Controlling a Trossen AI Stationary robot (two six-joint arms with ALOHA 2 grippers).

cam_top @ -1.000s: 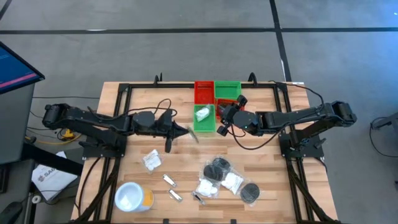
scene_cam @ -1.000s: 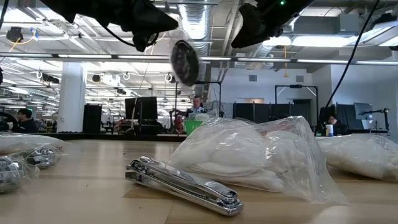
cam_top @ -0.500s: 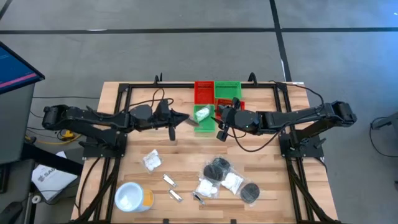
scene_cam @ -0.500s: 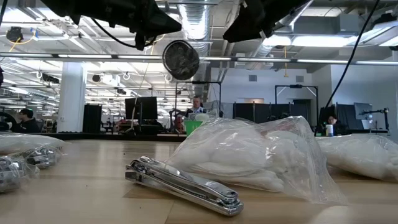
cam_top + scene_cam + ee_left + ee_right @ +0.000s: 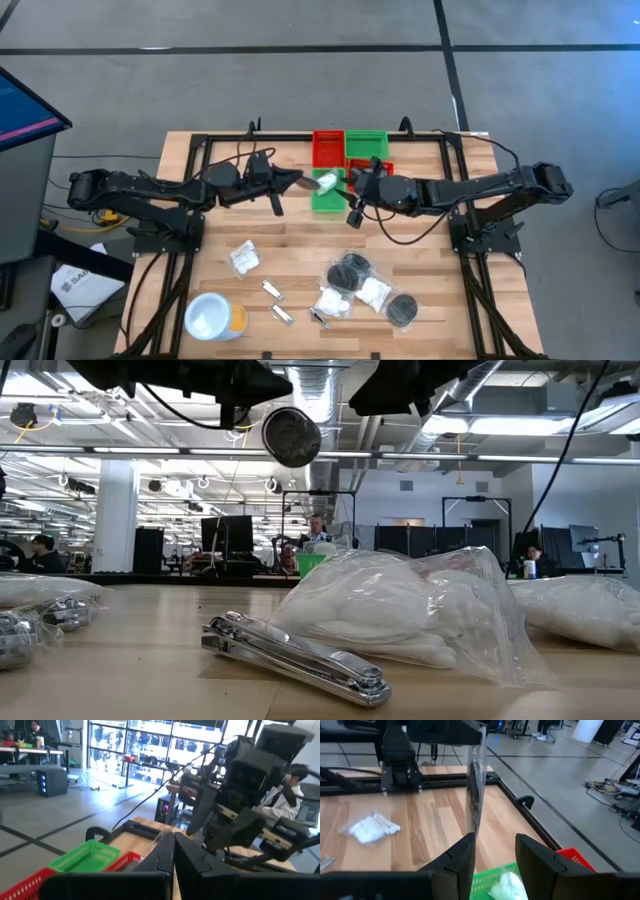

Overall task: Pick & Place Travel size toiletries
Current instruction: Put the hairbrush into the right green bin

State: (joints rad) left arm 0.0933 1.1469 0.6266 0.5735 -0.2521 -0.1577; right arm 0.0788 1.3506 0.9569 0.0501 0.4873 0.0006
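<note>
disc (image 5: 290, 437) pinched in left hand (image 5: 292, 182), above green bin (image 5: 327, 192).

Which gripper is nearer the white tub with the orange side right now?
Left. The left gripper hangs above the bins, shut on a wrapped disc, up-table from the tub. The right gripper sits farther off, across the table.

Bright even overhead light, glaring ceiling strips (image 5: 520, 425) above the table, soft shadows, blurred white packet (image 5: 400, 610) nearby

No lettering, label, brand name, number or sign can be made out on anything shown in these four views, except the lettering on the white box on the floor at left.
</note>
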